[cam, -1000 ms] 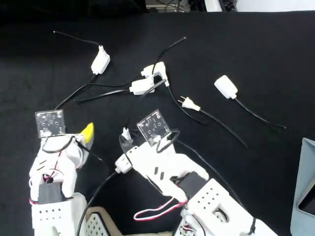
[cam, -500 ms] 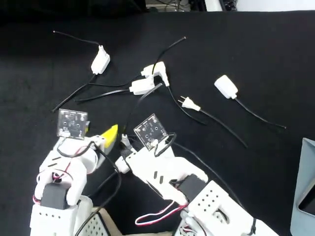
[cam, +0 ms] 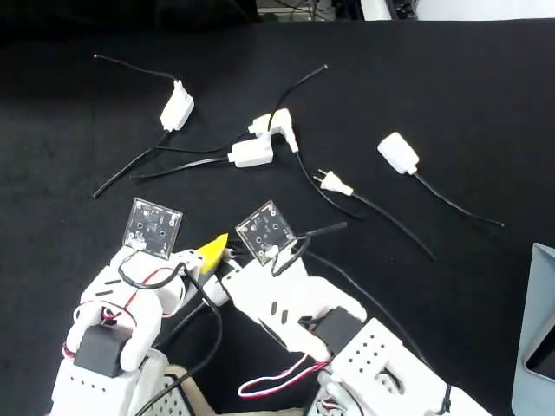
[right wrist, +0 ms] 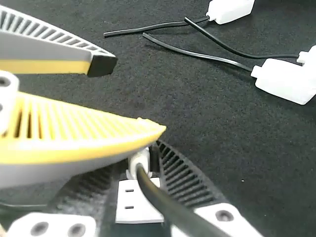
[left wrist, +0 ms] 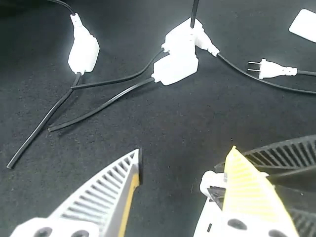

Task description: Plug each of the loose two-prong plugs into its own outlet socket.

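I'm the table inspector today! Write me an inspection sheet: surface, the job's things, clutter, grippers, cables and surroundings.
Surface: black table.
Job's things: two-prong plug lying loose; slotted socket held by the right gripper; left white block, middle white block, neighbour block and right white block lying on the table, plug or socket unclear.
Clutter: nothing seen.
Grippers: left gripper, jaws open, close beside the right gripper; right gripper, jaws shut on the slotted socket.
Cables: black cable runs from the held socket; others like it trail loose from the blocks and plug.
Surroundings: grey box at the high view's right edge.
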